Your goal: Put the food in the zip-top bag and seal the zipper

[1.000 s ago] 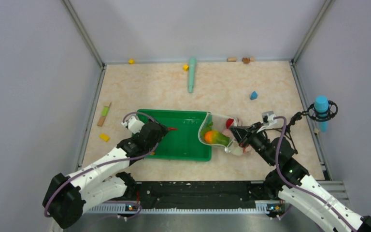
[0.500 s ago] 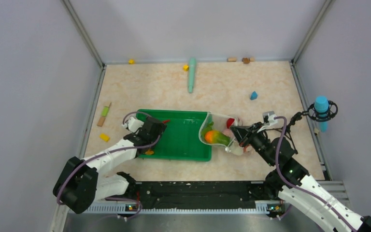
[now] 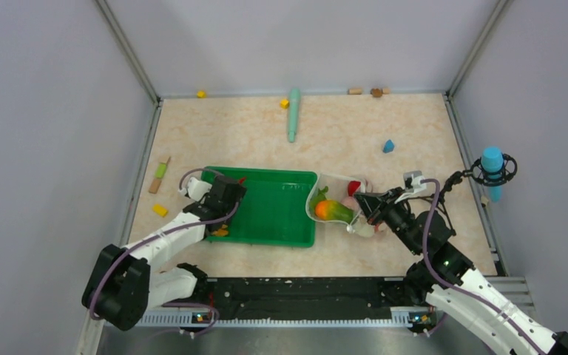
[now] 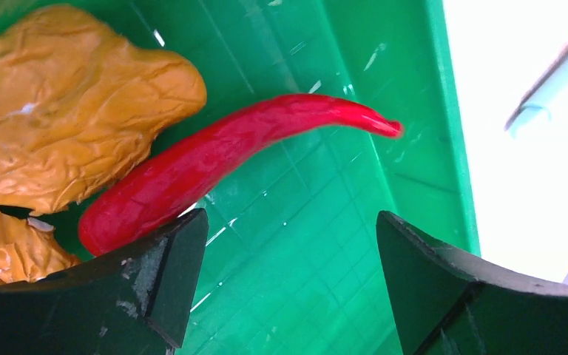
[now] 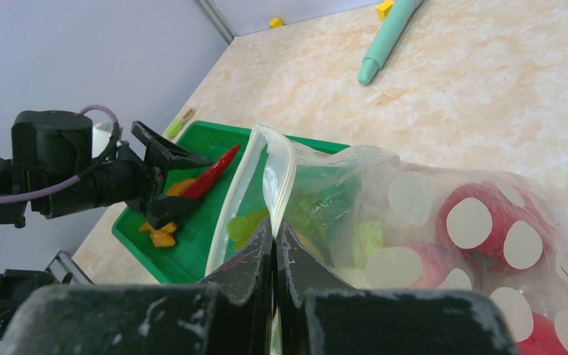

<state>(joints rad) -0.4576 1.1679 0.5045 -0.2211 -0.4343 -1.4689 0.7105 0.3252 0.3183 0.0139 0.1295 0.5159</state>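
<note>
Our left fingers (image 4: 155, 296) are spread wide over the green tray (image 3: 274, 214), with the red chili (image 4: 222, 166) lying just ahead, right up against the yellow-orange bunch (image 4: 66, 133). Close off-centre and we reckon it skids out. Right fingers (image 5: 244, 274) are pinched on the zip-top bag (image 3: 336, 188) lip, centre-right in the top view.

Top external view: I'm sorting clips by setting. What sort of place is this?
Probably a lab robot cell: grey walls box in the tabletop, left arm and right arm bolted at its edge, toy food in a green tray.
</note>
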